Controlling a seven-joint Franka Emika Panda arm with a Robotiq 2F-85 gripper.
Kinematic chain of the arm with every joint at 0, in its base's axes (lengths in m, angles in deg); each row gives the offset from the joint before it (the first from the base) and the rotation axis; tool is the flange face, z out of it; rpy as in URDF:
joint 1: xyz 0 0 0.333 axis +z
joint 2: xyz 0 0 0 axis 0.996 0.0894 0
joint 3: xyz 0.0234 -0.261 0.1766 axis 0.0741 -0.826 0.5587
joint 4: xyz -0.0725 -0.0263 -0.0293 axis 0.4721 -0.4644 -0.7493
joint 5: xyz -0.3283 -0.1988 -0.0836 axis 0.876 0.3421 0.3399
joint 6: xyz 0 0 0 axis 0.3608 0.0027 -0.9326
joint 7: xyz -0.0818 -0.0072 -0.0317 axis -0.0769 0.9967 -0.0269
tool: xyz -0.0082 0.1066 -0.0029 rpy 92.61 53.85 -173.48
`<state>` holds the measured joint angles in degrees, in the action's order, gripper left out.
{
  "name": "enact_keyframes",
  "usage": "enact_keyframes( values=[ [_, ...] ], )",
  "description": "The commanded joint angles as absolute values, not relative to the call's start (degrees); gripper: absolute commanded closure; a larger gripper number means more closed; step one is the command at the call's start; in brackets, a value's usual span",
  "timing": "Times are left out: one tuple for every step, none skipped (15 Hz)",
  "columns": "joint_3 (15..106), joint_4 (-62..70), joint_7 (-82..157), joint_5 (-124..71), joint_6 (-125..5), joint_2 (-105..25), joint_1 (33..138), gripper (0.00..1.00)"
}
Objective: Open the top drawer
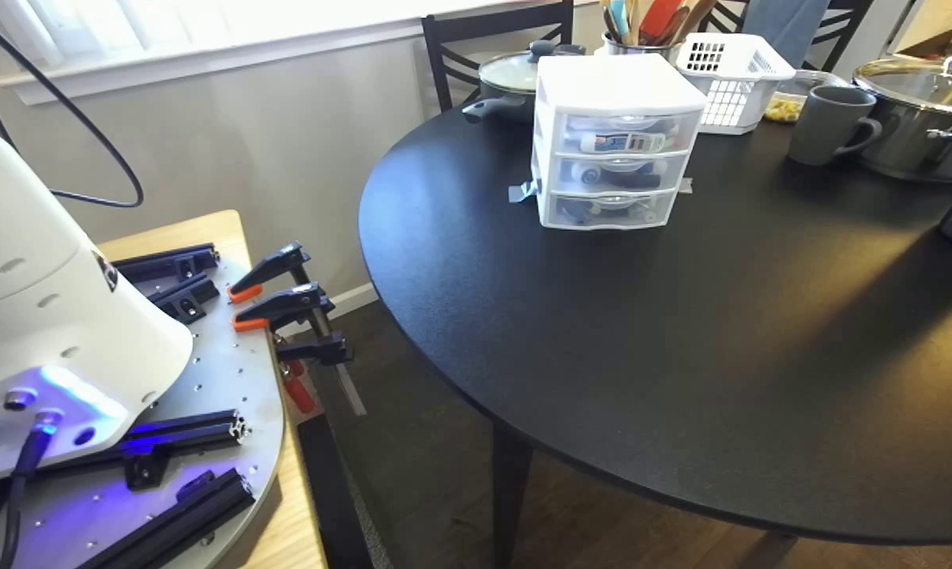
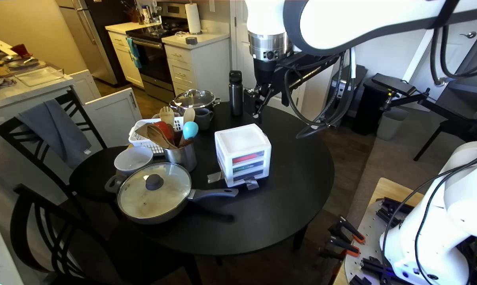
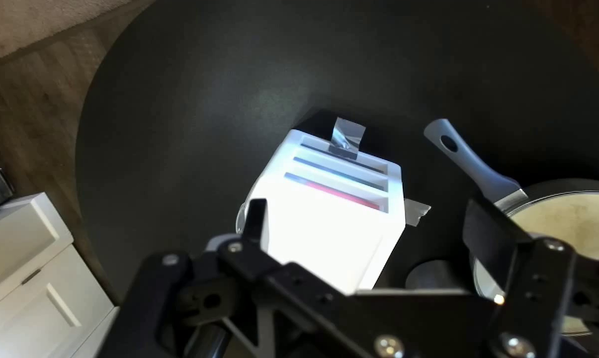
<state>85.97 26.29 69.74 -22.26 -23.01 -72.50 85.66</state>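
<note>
Nearest the wrist camera: black two-fingered metal gripper [image 3: 368,219], spread wide, holding nothing between the fingers [image 3: 493,238]. Beneath, largest: round matte-black table [image 1: 618,356]. Reaching over it in an exterior view: white, rounded, jointed arm [image 2: 353,23]. Next in size: small white-framed plastic organiser [image 1: 618,83], standing upright on the tabletop. Within that, uppermost of three: shallow, translucent clear-plastic top drawer [image 1: 619,134], seemingly closed flush with the frame. Smaller: silvery tape strips [image 3: 349,132] at the organiser's foot. Smallest: curved clear-plastic pull [image 1: 630,122] along the drawer's upper edge.

For the step in hand, judged to be the approach: come down on the drawer-front side, well clear of the organiser's roof. Narrow the fingers before closing in, then pinch or hook the pull squarely at mid-width. Draw straight out, level and slowly, with as little twist as possible, so as not to jam the drawer or strain the tape.

As for pose: stretched out high over the table, with wrist bent downward and fingertips aimed at the tabletop, apparently above the organiser and apart from it. Not yet lined up with the pull.
</note>
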Motion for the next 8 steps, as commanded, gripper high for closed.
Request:
enact_keyframes(
  values=[
    [81.11,28.31,65.22,-26.76,-24.90,-73.66,89.17,0.00],
    [78.48,31.53,60.95,-29.98,-28.59,-75.63,89.82,0.00],
    [76.91,33.35,58.46,-31.97,-30.75,-76.57,90.09,0.00],
    [74.58,36.53,54.73,-34.63,-33.83,-77.91,89.96,0.00],
    [72.37,38.98,51.15,-37.51,-35.90,-78.79,89.87,0.00],
    [69.76,42.08,47.29,-40.46,-38.14,-79.87,89.47,0.00],
    [67.41,44.80,43.22,-43.26,-40.12,-80.71,89.27,0.00],
    [64.87,47.39,39.01,-46.08,-41.81,-81.32,88.98,0.00]
  ],
)
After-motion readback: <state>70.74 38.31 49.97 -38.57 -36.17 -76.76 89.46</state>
